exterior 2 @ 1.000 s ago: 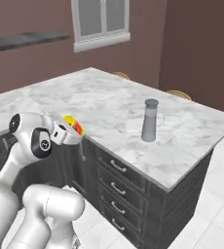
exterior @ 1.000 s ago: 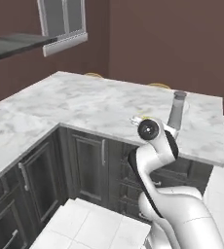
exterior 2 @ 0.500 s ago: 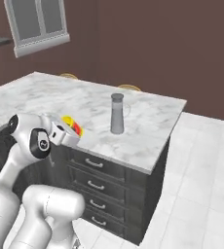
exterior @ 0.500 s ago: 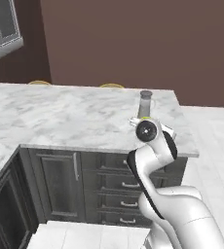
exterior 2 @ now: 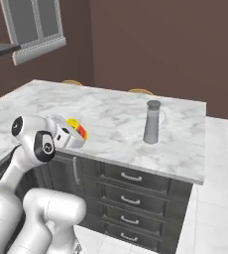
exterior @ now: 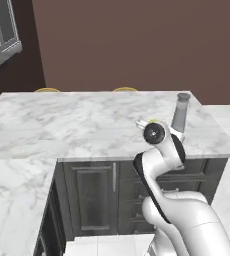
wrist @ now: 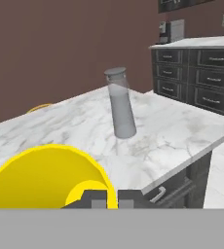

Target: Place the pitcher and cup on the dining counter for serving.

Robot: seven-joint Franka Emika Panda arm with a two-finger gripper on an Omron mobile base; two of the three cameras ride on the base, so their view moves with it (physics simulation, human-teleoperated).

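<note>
The gripper (wrist: 106, 197) is clamped on the cup (exterior 2: 76, 130), held at the near edge of the dining counter (exterior 2: 111, 119). Beyond it, the pitcher (exterior 2: 152, 122) stands upright on the slab. The base has swung to face the counter squarely; only the cup placement appears outstanding.

We see a tall slim matte grey pitcher (exterior 2: 152, 122) with a slightly darker grey cap, standing on a broad white marble tabletop (exterior 2: 106, 116) run through with pale grey veins. Under that slab we find dark grey drawers (exterior 2: 136, 193) with light metal handles. The small tumbler cup (exterior 2: 78, 130) is bright yellow with an orange-red mark on its side. Two yellow-rimmed stools (exterior: 47, 90) peek past the far edge. The wall (exterior: 137, 45) behind is a dull brown, and the floor (exterior 2: 220, 198) is white tile.
</note>
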